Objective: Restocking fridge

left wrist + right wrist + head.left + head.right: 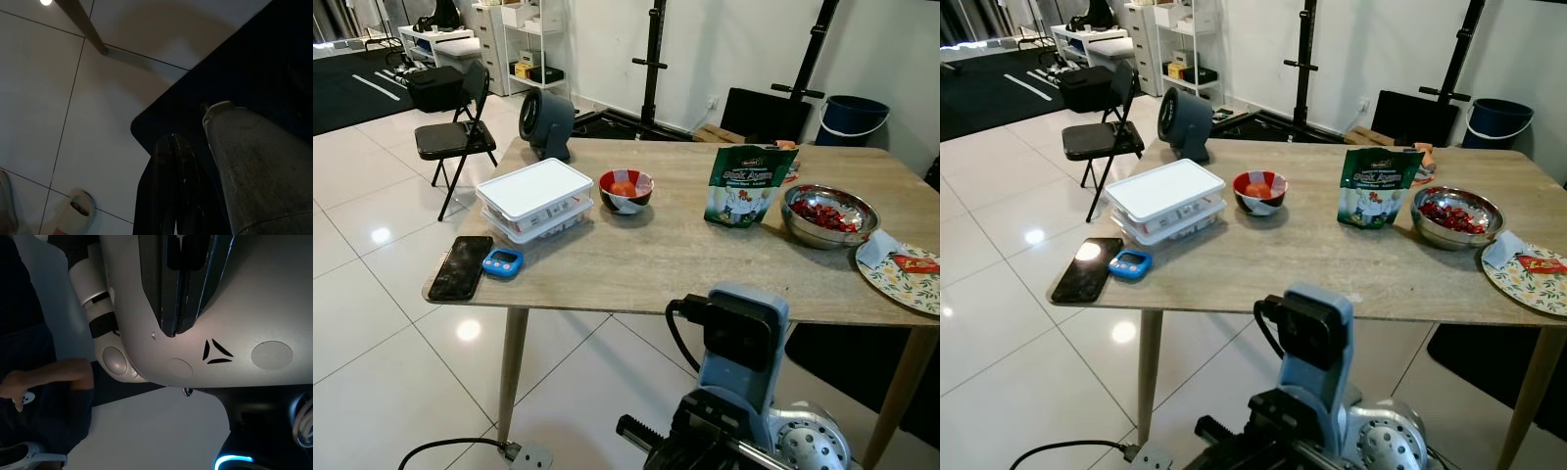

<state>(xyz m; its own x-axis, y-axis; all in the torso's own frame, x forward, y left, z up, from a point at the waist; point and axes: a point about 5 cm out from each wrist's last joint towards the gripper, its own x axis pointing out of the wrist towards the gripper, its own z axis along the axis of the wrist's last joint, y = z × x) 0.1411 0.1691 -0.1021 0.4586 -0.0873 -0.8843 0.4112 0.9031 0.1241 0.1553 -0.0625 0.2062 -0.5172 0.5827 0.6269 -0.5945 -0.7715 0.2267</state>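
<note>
Restock items on wooden tabletop (656, 264): white lidded plastic box (535, 199) near left, small red bowl of food (626, 190) beside it, green snack pouch (740, 186) upright mid, steel bowl of red pieces (828, 215) right. Risk: pouch tips if bumped. Both arms hang idle; left pincer (172, 161) and right pincer (181, 293) closed, empty.

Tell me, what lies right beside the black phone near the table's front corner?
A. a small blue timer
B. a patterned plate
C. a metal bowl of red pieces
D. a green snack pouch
A. The small blue timer lies right next to the black phone at the near left corner of the table, while the green snack pouch and metal bowl sit farther right.
</note>
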